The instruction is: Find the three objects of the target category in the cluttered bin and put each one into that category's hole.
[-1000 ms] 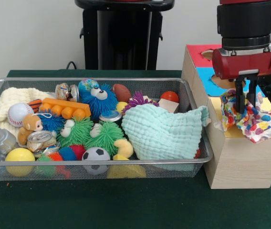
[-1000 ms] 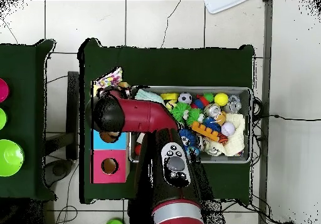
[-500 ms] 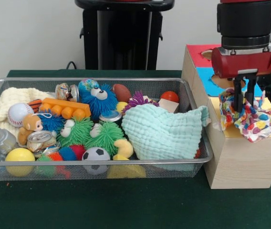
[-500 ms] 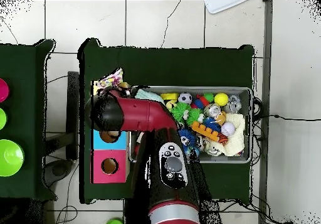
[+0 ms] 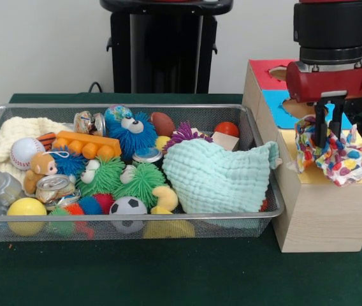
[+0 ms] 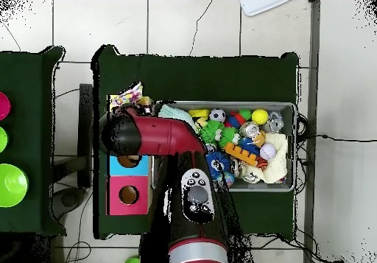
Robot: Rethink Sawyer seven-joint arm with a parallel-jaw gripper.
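A multicoloured spotted cloth (image 5: pixel 345 160) lies bunched on the yellow top section of the wooden sorting box (image 5: pixel 321 213), draping over its front edge. My gripper (image 5: pixel 329 141) comes down at a slight tilt into the cloth's upper left part and is shut on it, its fingertips buried in the folds. In the overhead view the cloth (image 6: pixel 129 94) shows at the box's end, and the arm's wrist (image 6: pixel 121 133) covers the gripper. A mint-green cloth (image 5: pixel 216 175) lies at the right end of the wire bin (image 5: pixel 136 218); a cream cloth (image 5: pixel 12 132) is at its left end.
The bin holds several balls, fuzzy toys, crushed cans, an orange block and a plush monkey (image 5: pixel 39 167). Behind the yellow section, the box has blue (image 5: pixel 276 105) and red (image 5: pixel 264 69) sections with holes. In the overhead view, green and pink bowls (image 6: pixel 10 185) sit on a side table.
The gripper has barely moved over the box, and the spotted cloth has not lifted.
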